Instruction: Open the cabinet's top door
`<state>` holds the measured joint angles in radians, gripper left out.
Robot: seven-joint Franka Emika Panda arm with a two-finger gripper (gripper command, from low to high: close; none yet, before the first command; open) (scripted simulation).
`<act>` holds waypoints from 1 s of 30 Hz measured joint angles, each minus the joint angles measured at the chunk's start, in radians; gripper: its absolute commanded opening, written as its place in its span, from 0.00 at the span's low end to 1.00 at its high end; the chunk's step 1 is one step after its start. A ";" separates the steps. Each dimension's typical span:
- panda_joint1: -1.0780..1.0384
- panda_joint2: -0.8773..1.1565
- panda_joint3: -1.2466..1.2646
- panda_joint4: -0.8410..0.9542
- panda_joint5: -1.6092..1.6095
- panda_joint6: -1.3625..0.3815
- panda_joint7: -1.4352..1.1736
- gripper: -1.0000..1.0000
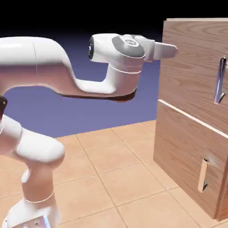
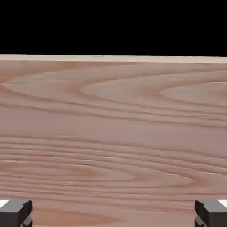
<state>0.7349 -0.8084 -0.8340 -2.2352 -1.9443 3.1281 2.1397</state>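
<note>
Cabinet (image 1: 187,129): large light-brown wood-grain box, directly ahead of the hand; the front of its top door fills the hand view below a pale top edge. Two stacked front panels, pale seam between them.

Arm (image 1: 53,67): white, jointed, reaching level toward the cabinet's upper corner.

Surface (image 1: 111,169): tan tiled, below the hand, carrying arm base and cabinet.

Top door (image 1: 196,75): larger upper panel, closed flush with the cabinet, directly ahead of the hand.

Lower panel (image 1: 187,164): closed, below the hand's level.

Hand (image 2: 113,213): pointing level at the cabinet's front near the top edge, close to the wood; contact cannot be told. Fingertips (image 2: 15,212) stand wide apart at the two bottom corners of the hand view, nothing between them.

Silver bar handle (image 1: 219,80): vertical, shiny, on the top door, well past the hand, untouched.

Pale wooden handle (image 1: 203,175): vertical, on the lower panel, well below the hand.
</note>
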 measured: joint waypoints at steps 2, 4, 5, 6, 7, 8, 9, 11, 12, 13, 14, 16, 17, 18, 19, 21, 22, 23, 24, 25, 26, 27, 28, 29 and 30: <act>0.032 -0.011 -0.037 0.026 -0.087 0.004 0.063 0.50; 0.065 -0.021 -0.075 0.051 -0.174 0.008 0.125 0.50; 0.081 -0.027 -0.093 0.064 -0.217 0.010 0.156 0.50; 0.097 -0.032 -0.112 0.077 -0.261 0.012 0.188 0.50; 0.113 -0.037 -0.131 0.090 -0.304 0.014 0.219 0.50; 0.129 -0.043 -0.149 0.103 -0.348 0.016 0.250 0.50; 0.146 -0.048 -0.168 0.116 -0.391 0.018 0.282 0.50; 0.178 -0.059 -0.205 0.141 -0.478 0.022 0.344 0.50; 0.194 -0.064 -0.224 0.154 -0.522 0.024 0.376 0.50; 0.210 -0.069 -0.243 0.167 -0.565 0.027 0.407 0.50; 0.226 -0.075 -0.261 0.180 -0.609 0.029 0.438 0.50; 0.259 -0.085 -0.299 0.206 -0.696 0.033 0.501 0.50; 0.275 -0.091 -0.317 0.219 -0.739 0.035 0.532 0.50; 0.291 -0.096 -0.336 0.231 -0.783 0.037 0.563 0.50; 0.307 -0.101 -0.355 0.244 -0.826 0.039 0.595 0.50; 0.340 -0.112 -0.392 0.270 -0.913 0.043 0.657 0.50; 0.354 -0.117 -0.409 0.282 -0.953 0.045 0.685 0.50; 0.354 -0.117 -0.409 0.282 -0.953 0.045 0.685 0.50; 0.392 -0.109 -0.432 0.310 -0.953 0.042 0.685 0.50; 0.426 -0.102 -0.452 0.336 -0.953 0.040 0.685 0.50; 0.463 -0.094 -0.475 0.364 -0.953 0.038 0.685 0.50; 0.498 -0.087 -0.496 0.390 -0.953 0.036 0.684 0.50; 0.538 -0.079 -0.520 0.420 -0.953 0.034 0.684 0.50; 0.540 -0.079 -0.521 0.422 -0.953 0.034 0.684 0.00; 0.540 -0.079 -0.521 0.422 -0.953 0.034 0.684 0.00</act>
<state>1.2746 -0.8871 -1.3553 -1.8134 -2.8973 3.1618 2.8236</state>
